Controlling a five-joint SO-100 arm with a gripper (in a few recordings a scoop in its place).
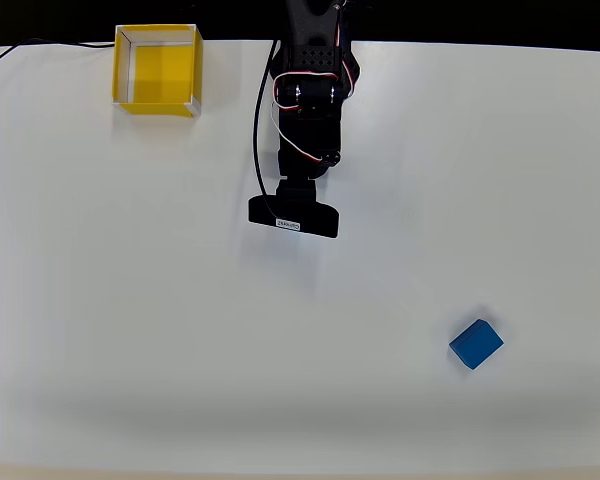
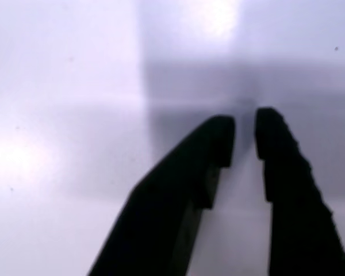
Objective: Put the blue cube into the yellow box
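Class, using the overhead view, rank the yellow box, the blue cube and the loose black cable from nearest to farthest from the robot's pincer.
1. Yellow box, upper left.
2. Blue cube, lower right.
3. Black cable, far upper-left edge: farthest from the pincer.

- You see a white table (image 1: 130, 300) spanning the overhead view.
- Beyond its far edge lies a black strip (image 1: 480, 20).
- Soft light glares on the tabletop in the wrist view.
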